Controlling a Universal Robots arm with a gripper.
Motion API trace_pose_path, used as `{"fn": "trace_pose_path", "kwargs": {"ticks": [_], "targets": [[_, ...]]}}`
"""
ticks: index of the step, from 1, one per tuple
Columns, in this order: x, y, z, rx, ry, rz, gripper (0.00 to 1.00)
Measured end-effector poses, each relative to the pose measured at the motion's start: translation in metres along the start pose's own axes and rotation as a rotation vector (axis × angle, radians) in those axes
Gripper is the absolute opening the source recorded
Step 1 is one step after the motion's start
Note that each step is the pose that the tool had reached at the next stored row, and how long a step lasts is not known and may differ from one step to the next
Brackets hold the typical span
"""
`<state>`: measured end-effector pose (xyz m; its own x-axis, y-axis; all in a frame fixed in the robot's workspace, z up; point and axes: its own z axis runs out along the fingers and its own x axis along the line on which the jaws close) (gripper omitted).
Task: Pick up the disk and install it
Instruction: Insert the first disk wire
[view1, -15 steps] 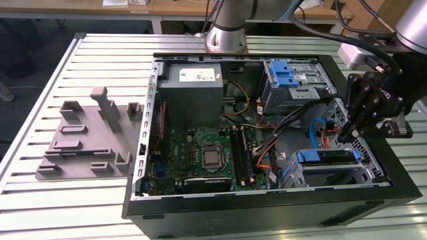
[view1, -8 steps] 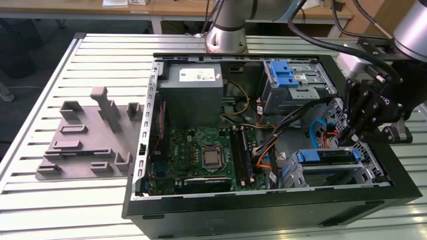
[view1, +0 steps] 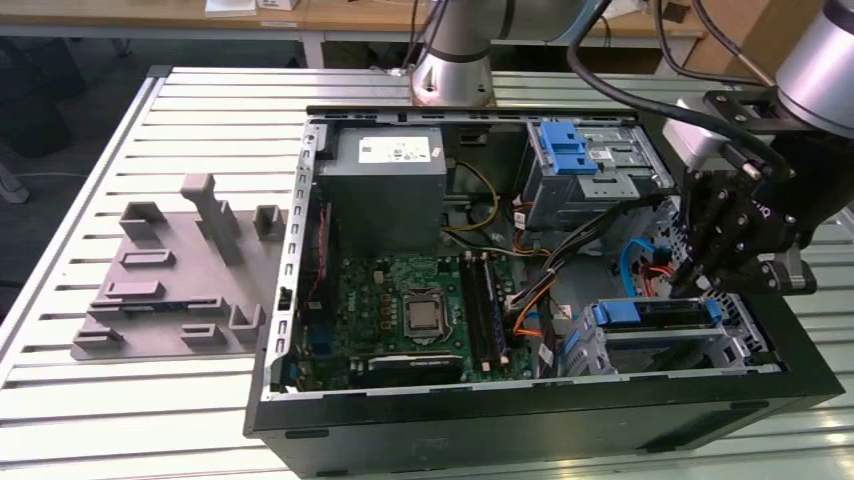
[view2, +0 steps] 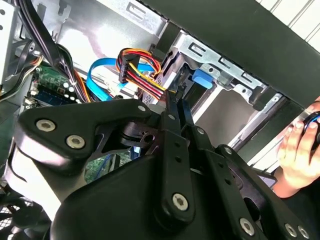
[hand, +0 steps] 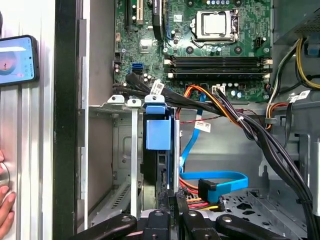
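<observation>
In the exterior view an open computer case (view1: 534, 400) lies on a slatted metal table (view1: 80, 380), with a grey moulded fixture (view1: 174, 270) right beside it on the exterior view's left. Inside the case sit a grey power supply box (view1: 387, 190), a green motherboard (view1: 414, 310) and a metal cage with a blue latch (view1: 577, 160) at the far side. The disk (view1: 654, 314), edged by its blue carrier, stands on edge in the drive bay (view1: 667, 345) at the near corner on the exterior view's right, and the black gripper (view1: 714, 275) hangs just above it, between the cage and the case wall, with cables crowding the gap beside it. In the second wrist view the gripper (view2: 175, 107) has its fingers drawn close together, their tips beside a bundle of coloured cables (view2: 142, 72) and a blue data cable (view2: 100, 75); a person's hand (view2: 300, 150) rests outside the case edge. In the first wrist view the disk (hand: 159, 145) sits seated in the bay between metal rails, right ahead of the narrow fingertips (hand: 172, 202), though I cannot tell whether they touch it; a phone (hand: 17, 60) lies on the table outside the wall.
</observation>
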<state>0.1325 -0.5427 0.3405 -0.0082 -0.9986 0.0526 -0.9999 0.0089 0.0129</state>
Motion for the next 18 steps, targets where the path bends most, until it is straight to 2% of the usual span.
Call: {"fn": "trace_pose_path", "kwargs": {"ticks": [6,11,18], "targets": [[0.0015,0.0004,0.0036,0.002,-0.0004,0.0,0.16],[0.0042,0.001,0.006,0.0052,-0.0064,-0.002,0.16],[0.0049,0.0032,0.0076,0.0153,-0.0088,-0.004,0.16]]}}
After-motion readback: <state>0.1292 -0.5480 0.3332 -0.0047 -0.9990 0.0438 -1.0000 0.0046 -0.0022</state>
